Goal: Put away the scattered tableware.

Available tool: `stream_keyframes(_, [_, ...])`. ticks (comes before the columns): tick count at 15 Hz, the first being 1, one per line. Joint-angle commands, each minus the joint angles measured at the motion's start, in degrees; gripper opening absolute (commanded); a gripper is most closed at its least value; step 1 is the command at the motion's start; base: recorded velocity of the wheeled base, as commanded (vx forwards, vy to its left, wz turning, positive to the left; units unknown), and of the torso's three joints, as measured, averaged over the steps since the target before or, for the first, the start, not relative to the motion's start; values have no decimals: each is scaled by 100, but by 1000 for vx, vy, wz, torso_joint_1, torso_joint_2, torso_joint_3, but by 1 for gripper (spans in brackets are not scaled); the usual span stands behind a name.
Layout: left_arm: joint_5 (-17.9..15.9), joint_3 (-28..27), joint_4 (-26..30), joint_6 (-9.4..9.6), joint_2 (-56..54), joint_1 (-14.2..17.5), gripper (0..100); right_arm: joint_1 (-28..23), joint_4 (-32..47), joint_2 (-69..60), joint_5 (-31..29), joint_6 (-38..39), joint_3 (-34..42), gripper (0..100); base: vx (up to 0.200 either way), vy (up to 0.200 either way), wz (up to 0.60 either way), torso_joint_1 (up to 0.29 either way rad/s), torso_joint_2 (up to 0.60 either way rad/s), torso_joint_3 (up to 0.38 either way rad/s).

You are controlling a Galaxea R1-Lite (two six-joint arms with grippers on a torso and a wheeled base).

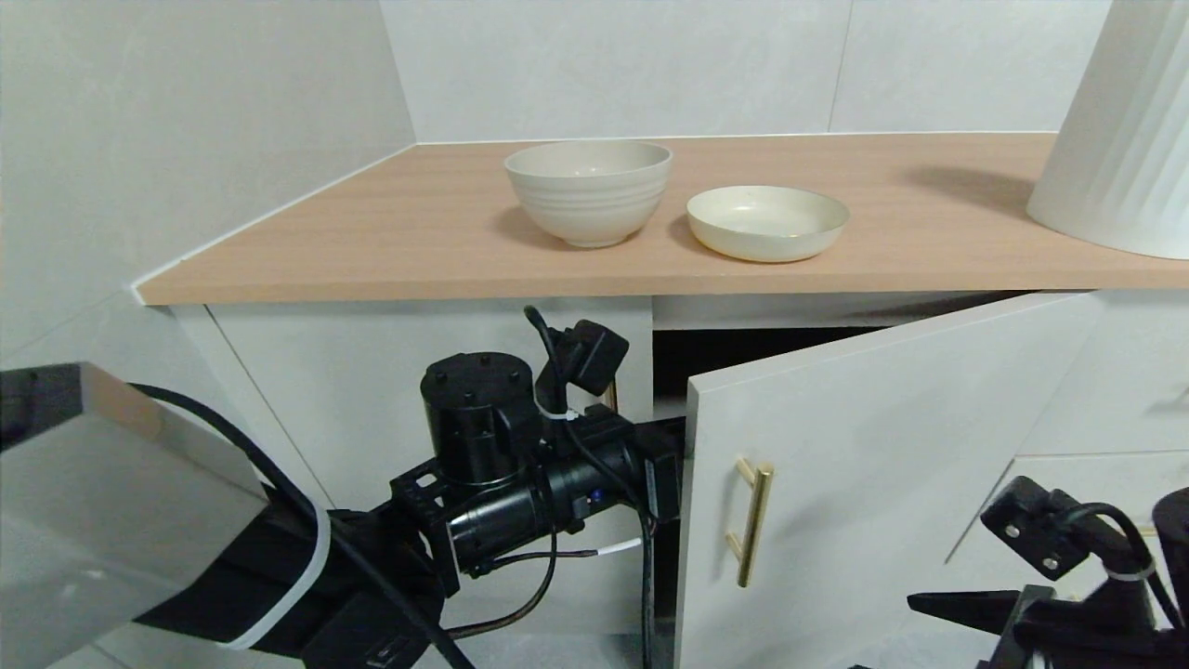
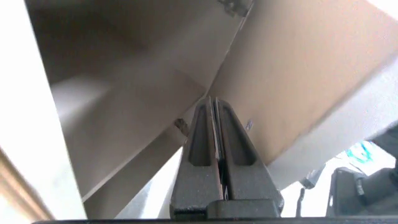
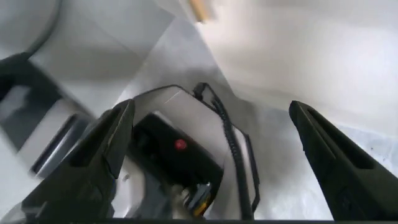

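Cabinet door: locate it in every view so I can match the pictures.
Head view: the cabinet door stands ajar below the counter, right of centre, white front outward.
Left wrist view: its tan inner face lies beside the left gripper, jaws shut.
Right wrist view: blurred white panel, probably the door front.
Shared landmark: the gold handle, also a gold streak in the right wrist view.

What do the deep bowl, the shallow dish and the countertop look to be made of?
The deep bowl is likely glazed ceramic: cream, a soft sheen, ridged bands round its wall. The shallow dish looks like the same glazed ceramic, glossier, with light glinting on its rim; melamine cannot be ruled out. The countertop seems to be wood-grain laminate or veneer, judging by its even, matt grain.
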Motion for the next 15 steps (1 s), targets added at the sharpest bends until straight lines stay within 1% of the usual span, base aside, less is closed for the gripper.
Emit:
stream_keyframes(1, [-72, -159, 104, -5, -103, -17, 0, 193, 282, -738, -12, -5, -273, 100, 0, 0, 0, 0, 0, 0])
stream_keyframes(2, [-124, -63, 95, -5, -24, -52, 0, 193, 300, -694, 103, -5, -247, 100, 0, 0, 0, 0, 0, 0])
stream_keyframes(4, [-133, -71, 86, -5, 64, -61, 0, 193, 300, -632, 234, -5, -203, 100, 0, 0, 0, 0, 0, 0])
stream_keyframes(7, [-124, -63, 77, -14, 64, -184, 0, 193, 300, -606, 252, -14, -194, 100, 0, 0, 0, 0, 0, 0])
stream_keyframes(13, [-98, -54, 69, -14, 72, -219, 0, 211, 308, -562, 252, -31, -132, 100, -200, 0, 0, 4, 3, 3])
stream_keyframes(15, [-98, -63, 60, -14, 81, -219, 0, 220, 300, -553, 243, -31, -115, 100, 0, 0, 0, 0, 0, 0])
